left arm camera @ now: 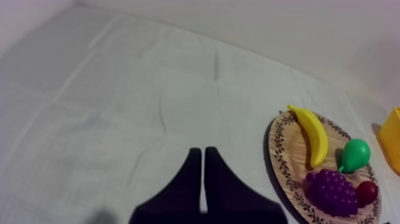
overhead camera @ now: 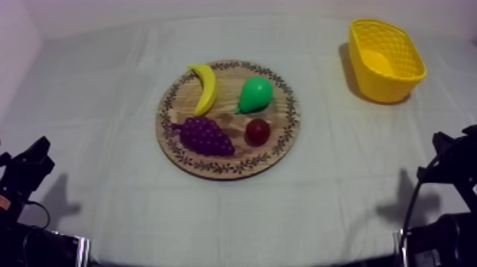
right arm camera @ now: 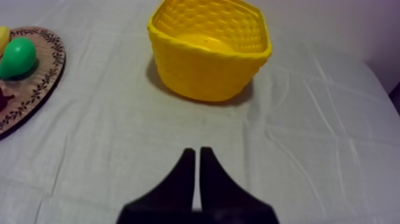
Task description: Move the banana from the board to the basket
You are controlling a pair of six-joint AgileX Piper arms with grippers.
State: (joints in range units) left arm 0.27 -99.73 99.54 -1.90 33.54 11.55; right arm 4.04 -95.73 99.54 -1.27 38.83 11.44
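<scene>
**Banana** [overhead camera: 205, 88]: far-left part of wooden board [overhead camera: 287, 135]; long axis near-to-far, curve bulging right.
**Left tool** [left arm camera: 203, 150]: clenched, empty, at near left of desk [overhead camera: 106, 199]; judged the closer arm.
**Right tool** [right arm camera: 197, 150]: clenched, empty, facing yellow basket [overhead camera: 383, 84] at far right.
</scene>
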